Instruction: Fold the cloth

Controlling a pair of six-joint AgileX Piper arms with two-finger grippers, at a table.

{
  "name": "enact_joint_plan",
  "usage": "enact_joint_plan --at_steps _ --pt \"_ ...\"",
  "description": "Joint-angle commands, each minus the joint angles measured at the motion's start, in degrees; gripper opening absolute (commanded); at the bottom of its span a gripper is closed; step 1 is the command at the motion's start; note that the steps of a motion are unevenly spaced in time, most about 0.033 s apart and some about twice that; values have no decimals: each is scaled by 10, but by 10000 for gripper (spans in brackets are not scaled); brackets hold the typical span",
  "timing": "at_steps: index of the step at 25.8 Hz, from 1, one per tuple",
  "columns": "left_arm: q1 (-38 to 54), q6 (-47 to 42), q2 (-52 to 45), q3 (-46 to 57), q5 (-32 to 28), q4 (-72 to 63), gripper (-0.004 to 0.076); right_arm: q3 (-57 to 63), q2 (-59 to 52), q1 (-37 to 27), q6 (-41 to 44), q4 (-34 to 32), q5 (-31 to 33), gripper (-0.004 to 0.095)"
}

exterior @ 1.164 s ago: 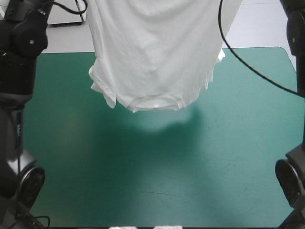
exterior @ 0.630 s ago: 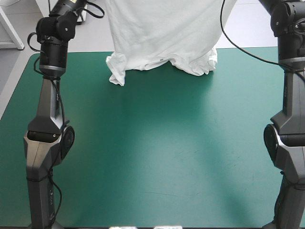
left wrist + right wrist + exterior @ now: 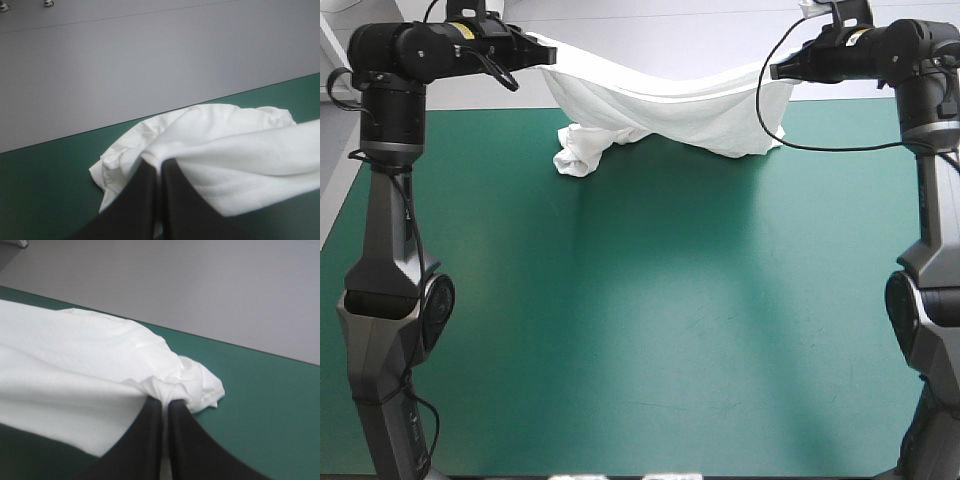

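White short-sleeved fabric T-shirt (image 3: 670, 105) sagged between left claw (image 3: 160, 163) and right claw (image 3: 164, 403), each clamped on a corner; judged light, limp.

I can read nothing here. The T-shirt (image 3: 670, 105) shows me only plain white cloth. A small yellow sticker (image 3: 463, 31) sits on my left arm (image 3: 390, 100) near the wrist, and a second yellow sticker (image 3: 861, 36) on my right arm (image 3: 930, 90), but whatever is printed on either is too small to make out.
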Motion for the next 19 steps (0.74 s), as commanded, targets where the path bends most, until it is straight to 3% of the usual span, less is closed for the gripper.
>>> enact_joint_plan --at_steps 1,3,8,12,19 --pt "1 -7 -82 45 24 -36 -10 54 -103 -5 -6 -8 -17 -17" --pt "1 -7 -120 111 25 -47 -10 102 -138 -5 -6 -13 -11 -17" --pt "1 -5 -304 489 22 -24 -10 278 -232 4 15 -5 51 -17" --pt "-3 -4 -370 614 22 -41 -10 365 -272 30 36 -13 82 -17" --pt "-60 0 -487 800 22 -5 -10 580 -365 76 84 -66 82 -17"
